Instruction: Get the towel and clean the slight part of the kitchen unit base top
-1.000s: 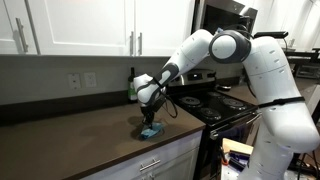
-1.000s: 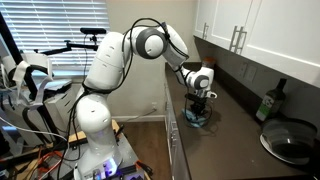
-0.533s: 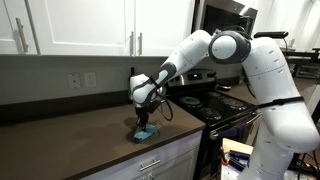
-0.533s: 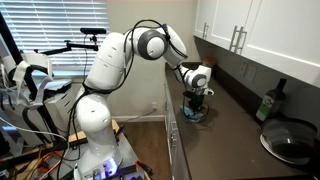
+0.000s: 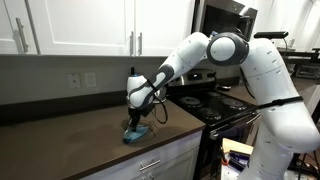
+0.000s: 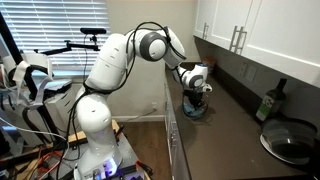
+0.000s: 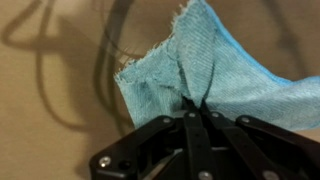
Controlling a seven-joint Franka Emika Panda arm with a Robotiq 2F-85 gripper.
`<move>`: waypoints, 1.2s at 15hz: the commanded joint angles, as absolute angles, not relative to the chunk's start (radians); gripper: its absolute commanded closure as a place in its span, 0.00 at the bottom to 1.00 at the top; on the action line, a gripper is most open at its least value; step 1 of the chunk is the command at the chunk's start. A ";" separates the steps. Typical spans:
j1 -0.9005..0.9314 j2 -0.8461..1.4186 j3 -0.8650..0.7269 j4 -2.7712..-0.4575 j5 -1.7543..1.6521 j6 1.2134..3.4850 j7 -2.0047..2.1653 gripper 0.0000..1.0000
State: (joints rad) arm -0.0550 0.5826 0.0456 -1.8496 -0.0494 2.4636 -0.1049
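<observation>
The light-blue towel (image 7: 215,75) lies bunched on the dark brown kitchen unit base top (image 5: 70,130), close to its front edge. My gripper (image 7: 195,103) is shut on a pinched fold of the towel and presses it down onto the top. In both exterior views the towel (image 5: 135,134) (image 6: 194,112) shows as a small blue heap under the gripper (image 5: 137,124) (image 6: 195,104), with the arm reaching down over it.
A black stove top (image 5: 215,103) adjoins the counter. A dark green bottle (image 6: 269,103) stands by the wall. White upper cabinets (image 5: 90,25) hang above, white drawer fronts (image 5: 150,165) sit below the front edge.
The gripper has slid along the counter with the towel dragged under it, away from the stove. Its jaws have stayed shut on the cloth.
</observation>
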 commanded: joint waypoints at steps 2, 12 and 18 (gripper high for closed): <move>-0.022 0.732 0.038 -1.777 -0.058 2.612 -0.113 0.97; 0.022 0.842 -0.021 -1.618 -0.079 2.750 -0.075 0.97; 0.107 0.891 -0.181 -1.550 -0.132 2.819 0.076 0.97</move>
State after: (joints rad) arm 0.0612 0.7973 -0.0881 -1.6066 -0.0845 2.7763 -0.0223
